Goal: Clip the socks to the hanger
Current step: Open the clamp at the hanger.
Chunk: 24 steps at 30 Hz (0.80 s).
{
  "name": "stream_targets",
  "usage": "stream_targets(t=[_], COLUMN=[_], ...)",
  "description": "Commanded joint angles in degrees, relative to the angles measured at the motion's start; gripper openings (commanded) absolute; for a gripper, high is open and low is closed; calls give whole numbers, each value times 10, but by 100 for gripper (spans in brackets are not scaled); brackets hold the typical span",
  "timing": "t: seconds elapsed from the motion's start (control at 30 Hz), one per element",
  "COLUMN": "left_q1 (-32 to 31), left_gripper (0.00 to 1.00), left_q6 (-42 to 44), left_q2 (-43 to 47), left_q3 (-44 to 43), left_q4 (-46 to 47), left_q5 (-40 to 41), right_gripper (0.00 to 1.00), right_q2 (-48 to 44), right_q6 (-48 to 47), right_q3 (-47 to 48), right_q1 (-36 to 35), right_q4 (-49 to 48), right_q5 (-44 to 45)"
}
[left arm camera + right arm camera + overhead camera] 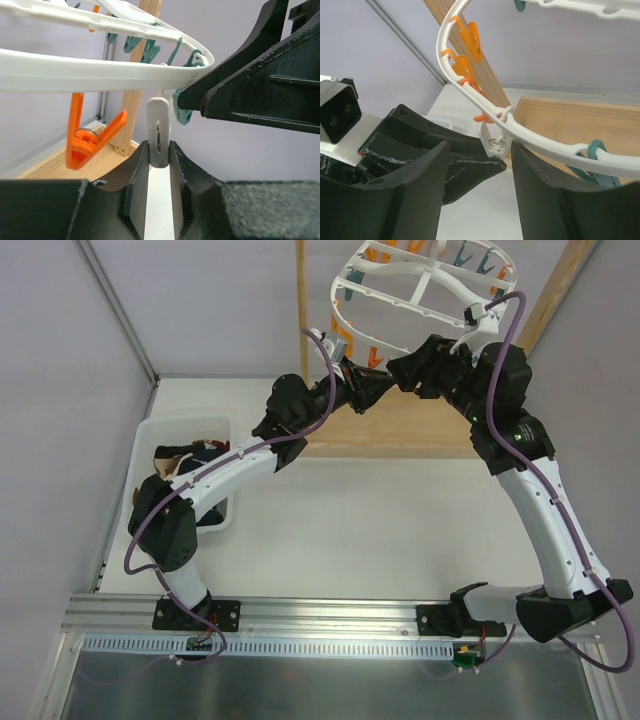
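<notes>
The white oval hanger [400, 298] hangs at the back, ringed with orange and teal pegs. My left gripper [372, 390] is raised under its near rim and shut on a white peg [159, 120] that hangs from the rim [100, 75]. No sock is in its jaws. My right gripper [405, 370] faces the left one from the right, open and empty, its jaws on either side of the same peg [490, 137] and the left fingertip [480, 167]. The socks [195, 455] lie in a heap in the white bin at the left.
The white bin [150, 435] stands at the table's left edge. A light wooden stand post [300, 310] rises behind the left gripper, with its wooden base board [400, 430] beneath both grippers. An orange peg [85, 135] hangs just left of the white one.
</notes>
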State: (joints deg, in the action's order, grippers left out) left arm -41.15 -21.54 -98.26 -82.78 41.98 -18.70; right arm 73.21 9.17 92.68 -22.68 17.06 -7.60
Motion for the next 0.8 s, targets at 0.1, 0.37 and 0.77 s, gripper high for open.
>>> stream_targets(t=[0.1,0.37,0.77], left_q1=[5,-2,-3], left_gripper=[19,19,19], left_q6=[22,19,-4], left_q2=[-1,3,18], left_q3=[-18,-13,-5], left_q4=[16,16,21], left_q5=[8,5,-5], right_gripper=[56,55,56], right_q2=[17,26,12], right_q6=[-18,-47,-69], right_q3=[38,45,27], right_q1=[-10,-23,-27], right_q4=[7,6,11], right_q5=[28,54,108])
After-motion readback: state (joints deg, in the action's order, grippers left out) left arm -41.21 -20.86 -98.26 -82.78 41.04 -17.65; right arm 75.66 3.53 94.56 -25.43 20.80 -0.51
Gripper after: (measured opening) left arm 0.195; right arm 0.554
